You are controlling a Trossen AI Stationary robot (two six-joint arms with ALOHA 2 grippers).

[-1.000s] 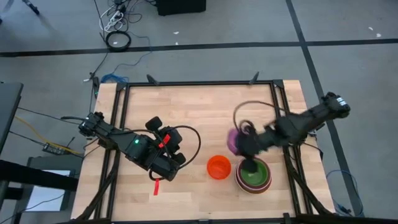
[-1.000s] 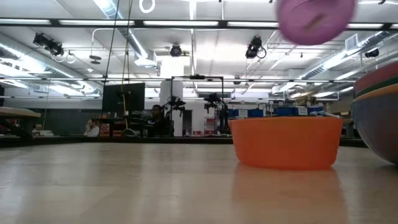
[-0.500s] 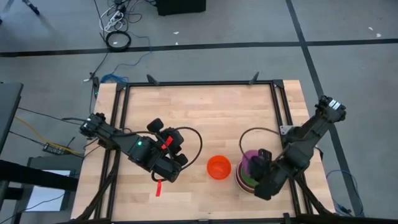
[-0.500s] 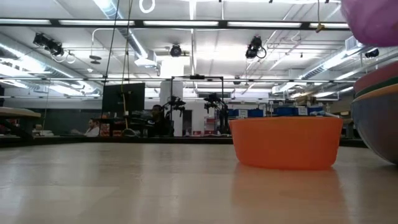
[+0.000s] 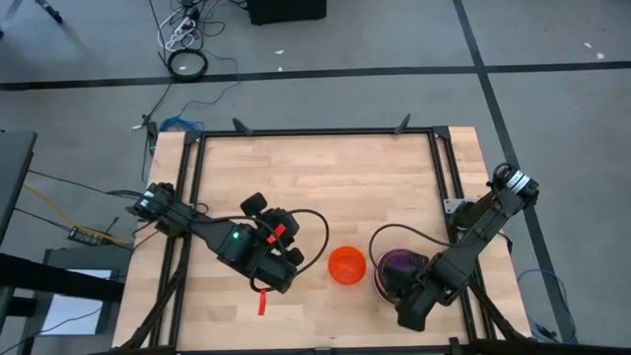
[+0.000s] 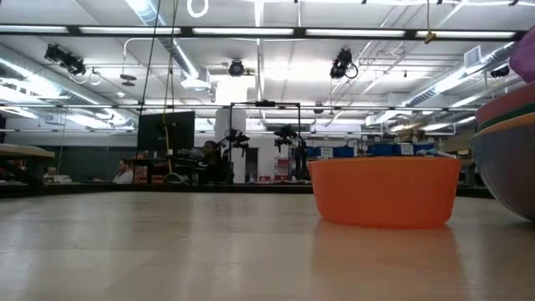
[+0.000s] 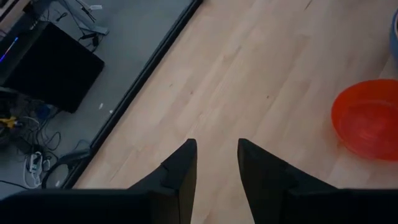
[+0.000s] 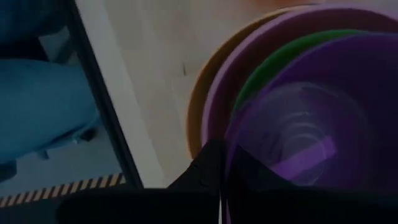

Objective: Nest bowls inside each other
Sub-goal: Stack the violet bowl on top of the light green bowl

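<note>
A purple bowl (image 5: 402, 264) hangs over a stack of nested bowls (image 5: 378, 284) near the table's front right, with my right gripper (image 5: 397, 288) shut on it. In the right wrist view the purple bowl (image 8: 311, 124) sits above a green rim (image 8: 273, 62), a pink rim (image 8: 214, 106) and a tan outer rim (image 8: 194, 118). To the left of the stack an orange bowl (image 5: 346, 265) rests on its base on the table. My left gripper (image 7: 217, 148) stands open above bare wood, left of the orange bowl (image 7: 367, 118). My right gripper holds the purple bowl by its rim (image 8: 225, 163) on the side toward the table's near edge. One finger is outside the wall and one (image 8: 264, 180) shows through it from inside. The fingers point steeply down. The bowl is mouth up over the stack; whether it touches the green bowl I cannot tell.
The low view shows the orange bowl (image 6: 384, 191) in the middle, the stack's wall (image 6: 506, 159) at the right edge and a bit of the purple bowl (image 6: 527, 54) above it. A black frame (image 5: 449, 177) rims the table. Bare wood lies to the far side and left.
My right gripper has swung from the stack's far side toward the table's near edge and gone down, its wrist turning, carrying the purple bowl to a place over the stack. My left gripper has sunk a little and drifted toward the orange bowl, still open.
</note>
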